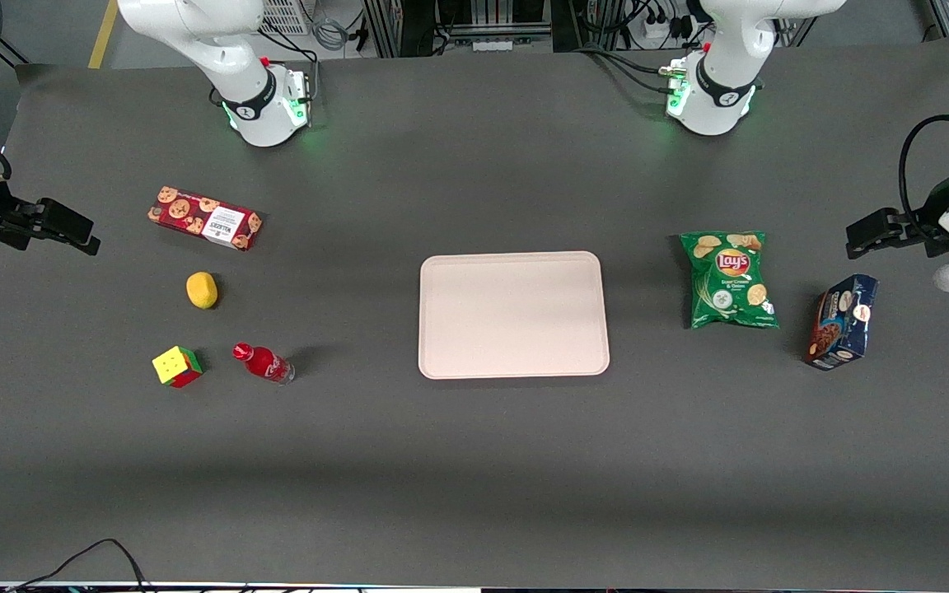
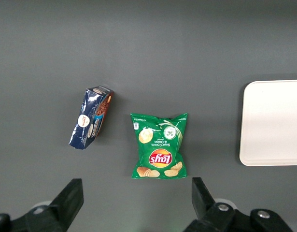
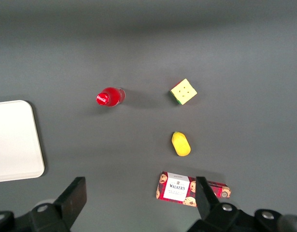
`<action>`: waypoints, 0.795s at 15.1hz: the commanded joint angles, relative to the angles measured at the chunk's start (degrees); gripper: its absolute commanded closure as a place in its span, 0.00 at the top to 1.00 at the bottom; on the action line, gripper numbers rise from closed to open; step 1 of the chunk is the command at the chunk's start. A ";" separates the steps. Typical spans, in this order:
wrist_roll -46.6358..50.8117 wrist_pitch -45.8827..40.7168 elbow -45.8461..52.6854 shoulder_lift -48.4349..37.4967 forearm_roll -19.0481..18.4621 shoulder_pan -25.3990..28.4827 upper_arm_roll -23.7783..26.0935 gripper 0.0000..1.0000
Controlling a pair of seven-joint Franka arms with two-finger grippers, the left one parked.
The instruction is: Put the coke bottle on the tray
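Dark grey matting covers the whole work table (image 1: 474, 461), and nothing on it suggests the task has begun. The coke bottle (image 1: 264, 362) stands upright on the mat toward the working arm's end of the table, just beside the Rubik's cube (image 1: 177, 366) and nearer the front camera than the lemon (image 1: 202, 290) and the cookie box (image 1: 204, 218). The tray (image 1: 513, 315) lies flat in the middle of the table, well apart from the bottle, with nothing on it. The gripper (image 1: 63, 231) hangs at the table's edge on the working arm's side, high above the mat and clear of every object; its fingers (image 3: 77, 195) are spread wide and hold nothing. A chips bag (image 1: 730, 280) and a dark blue box (image 1: 842, 321) lie toward the parked arm's end, away from any likely path. Judgement: no step is complete. Approach, grasp, carry and set-down all remain.
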 commanded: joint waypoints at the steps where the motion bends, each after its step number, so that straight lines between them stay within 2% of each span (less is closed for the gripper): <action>1: 1.21 -0.77 1.47 0.93 1.25 0.19 0.06 1.00; 5: 1.30 -0.85 1.29 0.32 1.25 3.26 0.06 1.00; 9: 1.30 -3.14 1.64 0.05 0.81 10.63 -0.82 1.00; 12: 1.21 -3.32 1.12 0.32 0.98 11.44 -0.82 1.00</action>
